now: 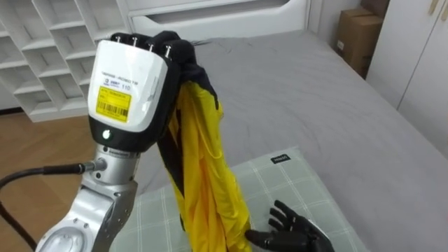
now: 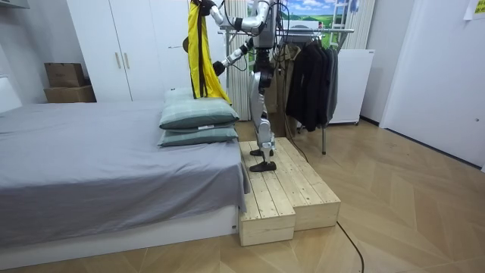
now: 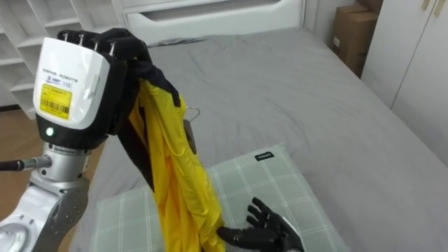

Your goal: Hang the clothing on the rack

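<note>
One yellow garment (image 1: 206, 182) with black trim hangs in a long bunched fall from the raised left hand (image 1: 129, 87). The hand shows its white back, so its fingers are mostly hidden, but they seem to be curled over the dark top of the cloth and gripping it. A thin hook (image 3: 190, 112), perhaps a hanger's, peeps from the folds, though most of the rest of it is buried in the cloth. The right hand (image 1: 297, 227) sits low by the garment's bottom end, fingers spread and holding nothing. Whether its thumb touches the cloth is hard to make out, and its wrist is cut off by the frame. Two green checked pillows (image 2: 198, 114) lie stacked at the corner of the grey bed (image 1: 315, 105), with the garment hanging above them. The robot stands on one stepped wooden platform (image 2: 288, 189) against that edge of the bed. Behind it, one clothes rack (image 2: 333, 30) carries several dark clothes (image 2: 311, 76). Two cardboard boxes (image 2: 64, 74) are stacked beyond the bed's far edge.
</note>
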